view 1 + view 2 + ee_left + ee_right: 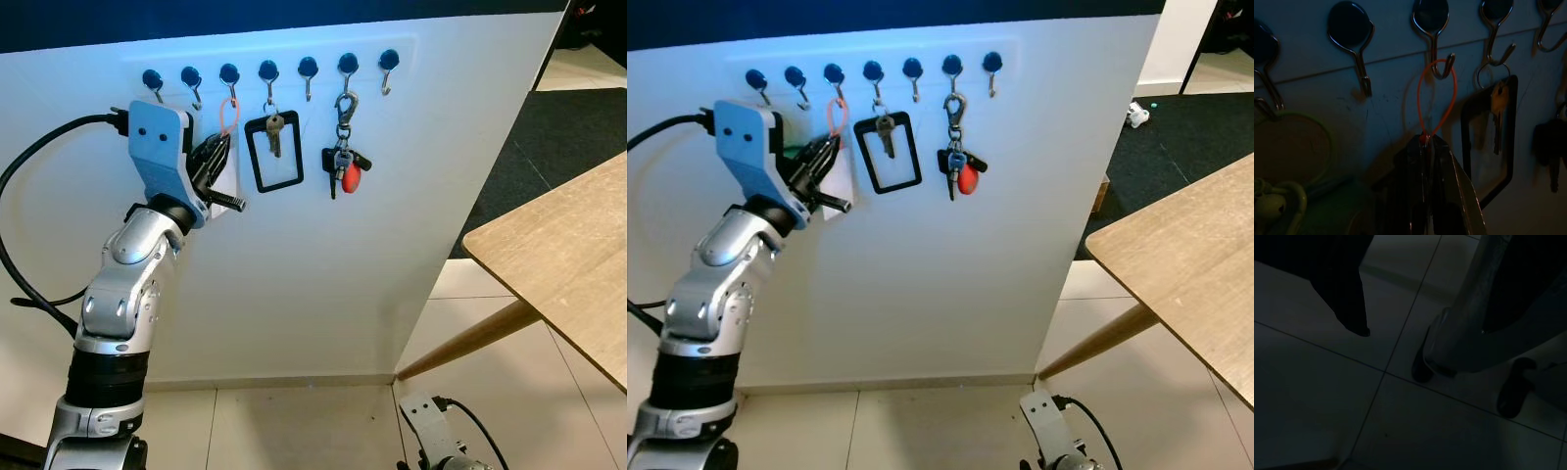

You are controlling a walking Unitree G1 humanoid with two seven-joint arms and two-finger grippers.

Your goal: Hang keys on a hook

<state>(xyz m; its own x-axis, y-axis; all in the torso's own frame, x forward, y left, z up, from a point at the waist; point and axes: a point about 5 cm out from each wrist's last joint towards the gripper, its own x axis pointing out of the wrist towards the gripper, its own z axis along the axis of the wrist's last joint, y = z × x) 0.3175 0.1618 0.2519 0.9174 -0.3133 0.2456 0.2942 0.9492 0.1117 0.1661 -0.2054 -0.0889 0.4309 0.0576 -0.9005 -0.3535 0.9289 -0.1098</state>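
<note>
A row of blue-headed metal hooks (pixel 266 70) runs along the top of a white wall panel. My left gripper (pixel 217 157) is raised against the panel and shut on a white tag (pixel 225 183) with a thin orange loop (pixel 228 116). In the left wrist view the orange loop (pixel 1437 98) is threaded over the third hook (pixel 1442 68), and my left gripper (pixel 1425 144) pinches the loop's lower end just below it. My right gripper (pixel 1425 330) hangs low over the floor tiles, open with nothing in it.
A black frame with a key (pixel 272 149) hangs on the fourth hook, and a key bunch with a red fob (pixel 345 168) hangs on the sixth. A wooden table (pixel 568 255) with a slanted leg (pixel 470 338) stands to the right. Dark carpet (pixel 578 127) lies behind it.
</note>
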